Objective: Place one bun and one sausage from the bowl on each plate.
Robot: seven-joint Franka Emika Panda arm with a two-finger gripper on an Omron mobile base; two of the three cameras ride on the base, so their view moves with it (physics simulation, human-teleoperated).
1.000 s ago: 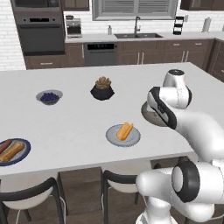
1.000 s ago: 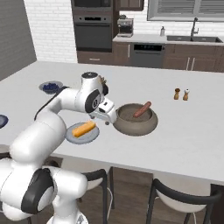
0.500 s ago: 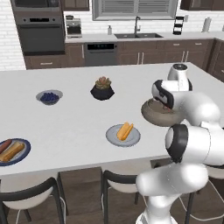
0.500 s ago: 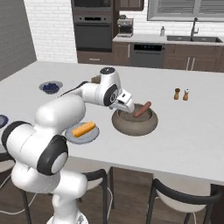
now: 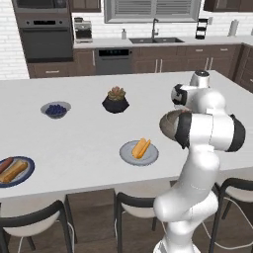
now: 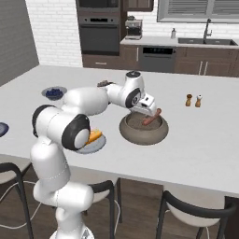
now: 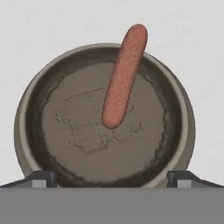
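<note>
Sausage (image 7: pixel 124 76) leans in the grey bowl (image 7: pixel 183 131), one end on the floor of it, the other over the rim. The bowl sits near the counter's (image 6: pixel 205 140) front edge, and the end effector (image 7: pixel 112 177) hangs directly above with jaws spread wide, holding nothing. Light grey plate (image 5: pixel 129 153) beside it carries a bun (image 5: pixel 141 147).

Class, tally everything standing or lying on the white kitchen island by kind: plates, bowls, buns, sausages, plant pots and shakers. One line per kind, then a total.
Round flat plates: 2
Bowls: 2, wide dull grey bowl, small grey bowl of dark berries
Orange-brown buns: 2
Reddish sausages: 2
Black pot with succulent: 1
Small shakers: 2
Total: 11
</note>
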